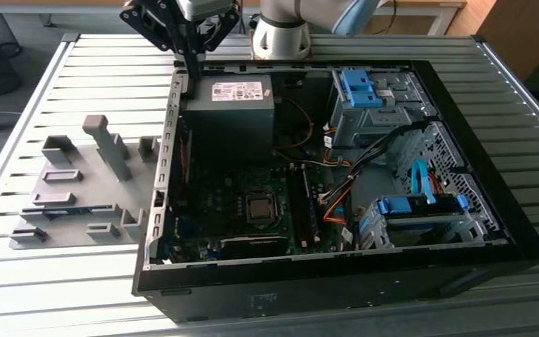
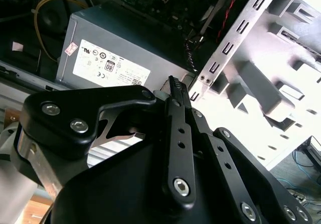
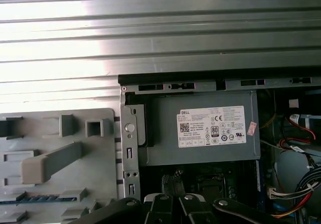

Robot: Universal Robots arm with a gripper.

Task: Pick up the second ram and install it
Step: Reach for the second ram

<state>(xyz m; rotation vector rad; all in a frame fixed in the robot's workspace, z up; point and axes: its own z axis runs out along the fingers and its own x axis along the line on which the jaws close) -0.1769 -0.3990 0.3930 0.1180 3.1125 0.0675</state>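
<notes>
The hand [image 1: 191,74] is hovering by the PC case's [image 1: 522,246] power supply [image 1: 232,112], looking pinched narrow and carrying nothing, while the second ram [image 1: 67,209] is lying in the grey fixture [image 1: 82,175] on the worktop [image 1: 64,281], off toward the exterior view's left, long axis running across that view.

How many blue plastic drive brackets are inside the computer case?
2. One bracket sits near the power supply; the other at the exterior view's lower right. More may be hidden.

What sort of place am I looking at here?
Likely a robotics lab or workshop: a robot arm stands by an opened computer case on a slatted metal table, beside a grey fixture plate.
</notes>
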